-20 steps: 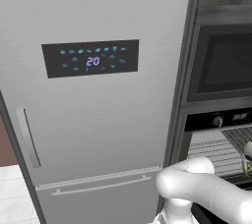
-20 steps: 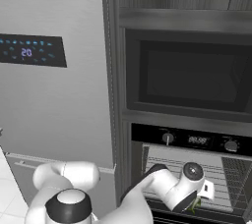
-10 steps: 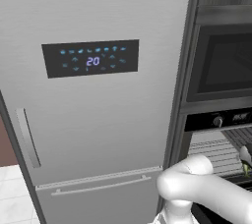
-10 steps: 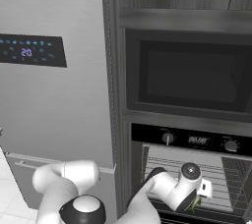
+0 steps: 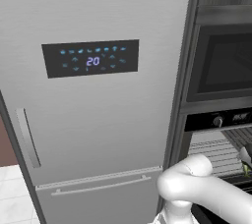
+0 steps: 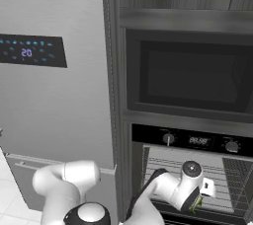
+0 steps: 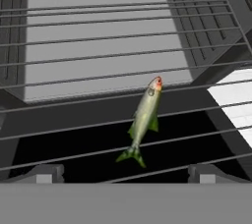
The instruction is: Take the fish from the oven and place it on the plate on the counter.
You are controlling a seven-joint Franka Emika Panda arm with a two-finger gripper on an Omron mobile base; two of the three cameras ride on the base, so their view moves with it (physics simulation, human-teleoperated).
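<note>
The tall silver refrigerator [image 5: 98, 95] takes the left part of the scene, with a dark panel that shows 20. To its right stands a dark cabinet column with the black microwave [image 6: 190, 78] above and the oven [image 6: 197, 142] below it, its cavity open toward the robot.

Inside the oven, a silver wire rack [image 7: 123, 61] crosses the cavity. The white arm reaches from the base into the oven front, so the hand looks down along the rack.

The fish [image 7: 144, 120] lies on the wires of this rack, near the front edge, with its head to the far side and its tail toward the hand. It is long and thin, so it rests across several wires and does not fall through.

The end effector [image 7: 126, 174] is open: its two dark tips stand apart at the near side of the rack, one on each side of the tail, not touching the fish. I judge that this spacing prepares a grasp across the narrow body. In the right base view a small green shape sits just beside the hand.
</note>
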